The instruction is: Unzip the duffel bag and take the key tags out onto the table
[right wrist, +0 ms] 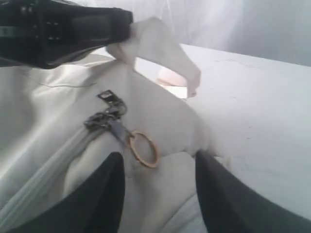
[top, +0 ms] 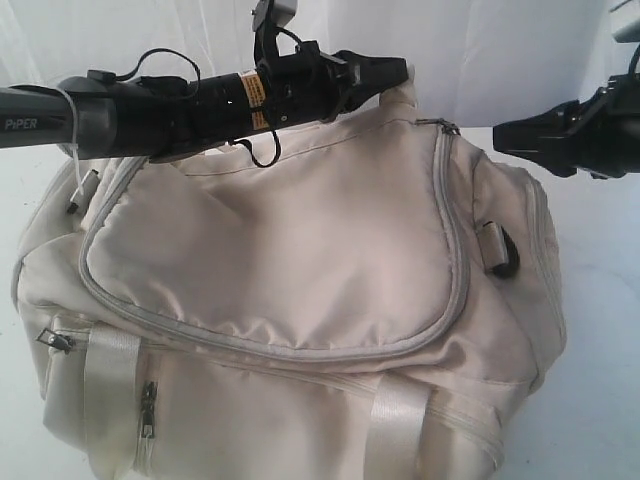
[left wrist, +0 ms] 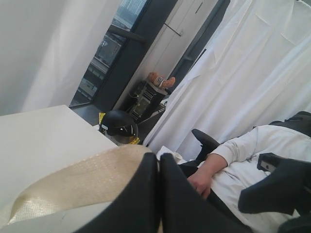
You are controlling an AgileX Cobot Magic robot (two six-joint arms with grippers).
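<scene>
Exterior, left wrist and right wrist views of a two-arm station. The duffel bag [top: 300, 260], cream fabric with shiny webbing, lies on the white tabletop [top: 600, 340] and fills most of the exterior view. Its grey curved zipper [top: 455, 260] runs shut around the top flap, with the slider [top: 446, 126] at the far right corner of the flap. Two small zip pockets face the camera on the near side.

The left gripper [top: 400, 72] reaches across the far top edge of the bag. Its fingers [left wrist: 146, 194] are pressed together on a webbing strap [left wrist: 73, 187], and the right wrist view shows that strap [right wrist: 163, 48] pulled up off the bag from the fingers' tip.

The right gripper [top: 497, 135] hovers just beside the slider corner, at the right of the bag. Its jaws stand apart and hold nothing. In the right wrist view the slider [right wrist: 104, 119] and a brass ring [right wrist: 144, 148] on its pull lie on the fabric just ahead of the gap between the fingers [right wrist: 109, 194], touching neither.

Background, left wrist view: a seated person [left wrist: 243, 160] in a white shirt, white curtains, and a dark helmet-like object [left wrist: 119, 127] past the tabletop edge.
</scene>
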